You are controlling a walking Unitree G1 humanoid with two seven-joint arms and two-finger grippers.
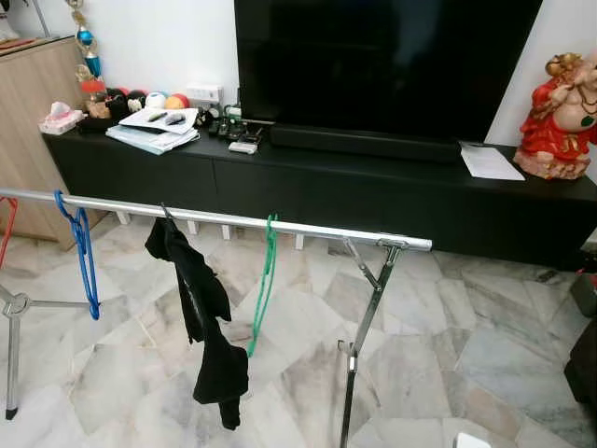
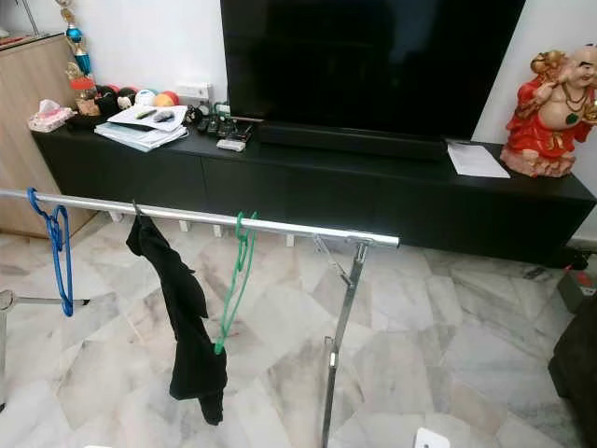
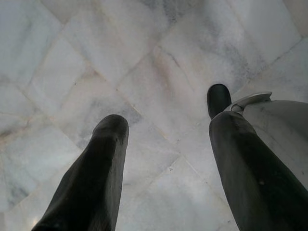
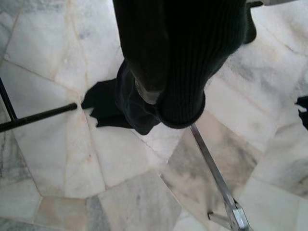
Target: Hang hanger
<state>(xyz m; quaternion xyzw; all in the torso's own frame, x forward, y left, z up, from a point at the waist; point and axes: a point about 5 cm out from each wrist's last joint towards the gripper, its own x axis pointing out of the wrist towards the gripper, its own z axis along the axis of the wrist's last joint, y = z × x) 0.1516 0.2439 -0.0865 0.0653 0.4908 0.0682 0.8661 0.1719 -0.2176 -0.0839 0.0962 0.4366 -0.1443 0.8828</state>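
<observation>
Hangers sit on a silver rail (image 1: 308,227) that crosses the marble floor (image 3: 72,48) before a long black cabinet (image 1: 373,191) with a dark television (image 1: 382,56) on it. A black garment (image 1: 210,317) droops from the rail between a blue hanger (image 1: 86,252) and a green hanger (image 1: 266,280). In its wrist view, the left gripper (image 3: 166,115) points at bare floor, fingers spread and holding nothing. Black ribbed cloth (image 4: 192,57) drapes over the right gripper (image 4: 149,94); whether its fingers pinch it I cannot tell.
</observation>
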